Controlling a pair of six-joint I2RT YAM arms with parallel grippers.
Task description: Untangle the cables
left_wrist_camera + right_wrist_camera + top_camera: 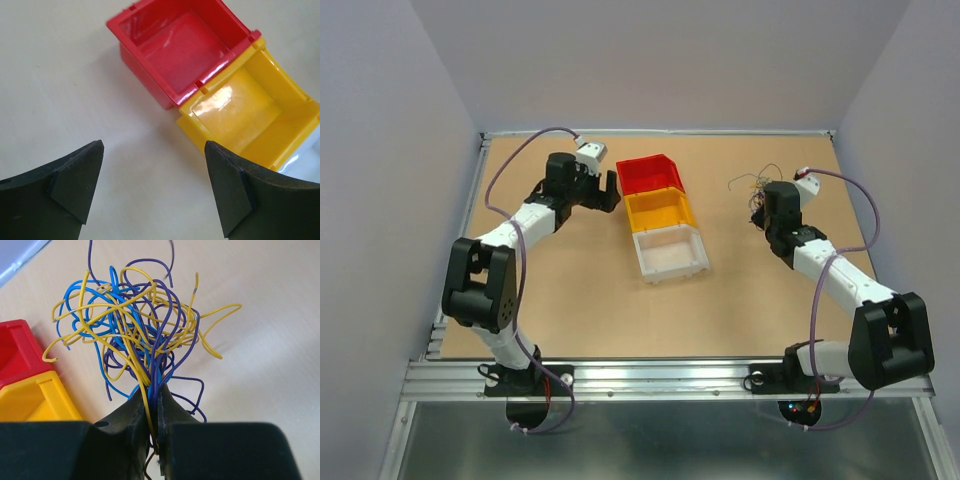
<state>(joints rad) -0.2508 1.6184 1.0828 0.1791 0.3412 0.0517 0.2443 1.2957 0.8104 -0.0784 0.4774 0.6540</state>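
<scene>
The cables [140,325] form a tangled clump of thin yellow, blue and purple wires. My right gripper [154,390] is shut on the lower strands of the clump, and the loops fan out above its fingertips. From above, the cables [752,183] show as a small wisp at the back right of the table, just beyond the right gripper [760,210]. My left gripper [610,190] is at the back left, beside the bins. In its wrist view the left gripper [152,170] stands wide open over bare table with nothing between its fingers.
Three open bins stand in a row at mid-table: red [650,175], yellow [660,210] and white [670,252]. The red bin [185,50] and yellow bin [250,115] lie just ahead of the left gripper. Walls close in the table on three sides.
</scene>
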